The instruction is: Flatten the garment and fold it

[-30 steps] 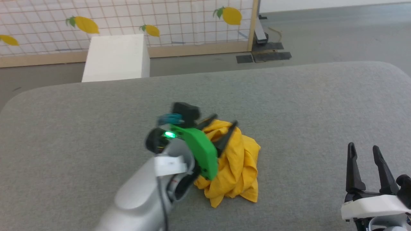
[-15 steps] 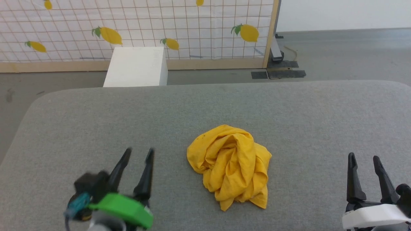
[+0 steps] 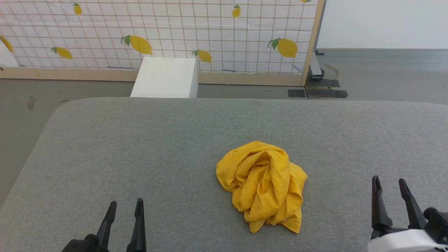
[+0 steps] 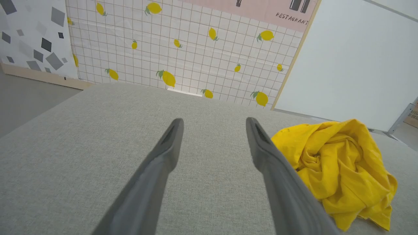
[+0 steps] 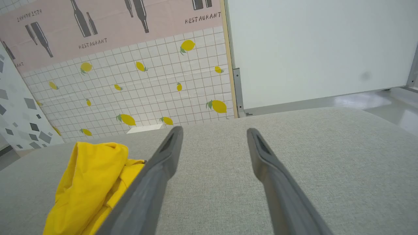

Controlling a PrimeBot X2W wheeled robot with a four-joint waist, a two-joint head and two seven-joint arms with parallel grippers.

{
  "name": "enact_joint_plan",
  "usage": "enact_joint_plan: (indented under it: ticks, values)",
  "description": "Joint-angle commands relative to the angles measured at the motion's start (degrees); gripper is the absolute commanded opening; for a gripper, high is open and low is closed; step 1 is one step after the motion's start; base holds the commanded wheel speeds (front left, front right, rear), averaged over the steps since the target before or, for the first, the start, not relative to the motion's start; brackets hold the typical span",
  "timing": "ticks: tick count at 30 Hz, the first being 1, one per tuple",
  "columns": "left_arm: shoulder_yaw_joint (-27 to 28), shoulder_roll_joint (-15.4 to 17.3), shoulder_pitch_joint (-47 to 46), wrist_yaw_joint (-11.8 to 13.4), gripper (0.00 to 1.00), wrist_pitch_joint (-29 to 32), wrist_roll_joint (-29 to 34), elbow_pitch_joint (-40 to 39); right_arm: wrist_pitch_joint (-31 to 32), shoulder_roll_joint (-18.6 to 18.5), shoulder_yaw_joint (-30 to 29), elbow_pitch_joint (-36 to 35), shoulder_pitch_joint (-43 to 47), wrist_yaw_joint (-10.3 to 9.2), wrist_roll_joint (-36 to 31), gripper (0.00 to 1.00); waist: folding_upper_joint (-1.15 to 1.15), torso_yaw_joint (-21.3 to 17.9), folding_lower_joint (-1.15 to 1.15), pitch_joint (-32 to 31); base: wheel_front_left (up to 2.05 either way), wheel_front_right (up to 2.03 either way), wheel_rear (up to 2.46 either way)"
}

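Nearest us, our left gripper [image 3: 126, 202] had its two fingers spread apart with nothing between them, well above the grey padded table [image 3: 140, 140]. Our right gripper [image 3: 389, 179] stood the same way, parted and empty. The garment [image 3: 264, 185] lay crumpled in a yellow heap on the table, right of the left fingers, left of the right fingers, touching neither. Past the fingertips, beyond the table's far edge, stood a white box [image 3: 164, 77], then a lemon-printed screen [image 3: 210, 31].

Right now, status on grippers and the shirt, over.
Left gripper open, empty. Right gripper open, empty. Shirt crumpled in a heap on the table, neither touching it. Nothing in the way.
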Motion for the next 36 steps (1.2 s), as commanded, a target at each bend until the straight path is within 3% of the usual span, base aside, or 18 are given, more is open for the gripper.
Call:
enact_joint_plan:
  ticks: [1,6,12,16,21,28,36]
  values:
    - [0.70,-0.73,-0.27,-0.97,1.00,-0.21,1.13,-0.30,-0.28,0.00,0.83,0.44,-1.50,-0.09,-0.08,1.00,0.00,0.83,0.00,0.05,0.00,0.00,0.00]
    - [1.94,-2.12,-1.34,-3.02,1.00,-0.21,3.21,-0.72,3.66,0.00,3.11,2.06,-6.70,-0.09,-0.11,1.00,0.00,1.69,0.00,0.91,0.00,0.00,0.00]
    - [2.55,-3.28,-2.29,-4.41,1.00,-0.21,4.40,-1.18,18.24,-0.09,5.35,2.59,-13.64,-0.09,-2.90,1.00,0.00,2.59,0.00,2.03,0.00,0.00,0.00]
    - [2.66,-3.79,-2.89,-5.14,1.00,-0.21,4.52,-1.07,30.10,-3.34,8.20,4.24,-16.48,-0.09,-4.53,1.00,0.00,3.44,0.00,2.79,0.00,0.00,0.00]
    - [2.83,-4.22,-3.58,-5.79,1.00,-0.21,4.32,-0.35,42.04,-8.01,12.78,6.71,-18.29,-0.09,-1.68,1.00,0.00,4.99,0.00,3.87,0.00,0.00,0.00]
    - [2.93,-4.44,-4.99,-6.41,1.00,-0.21,3.72,0.57,48.26,-10.50,16.98,9.25,-20.52,-0.09,2.46,1.00,0.00,7.80,0.00,5.86,0.00,0.00,0.00]
    - [1.59,-4.04,-6.59,-6.72,1.00,-0.21,3.33,2.30,47.79,-9.92,20.06,19.33,-23.21,-0.09,1.59,1.00,0.00,10.77,0.00,6.34,0.00,0.00,0.00]
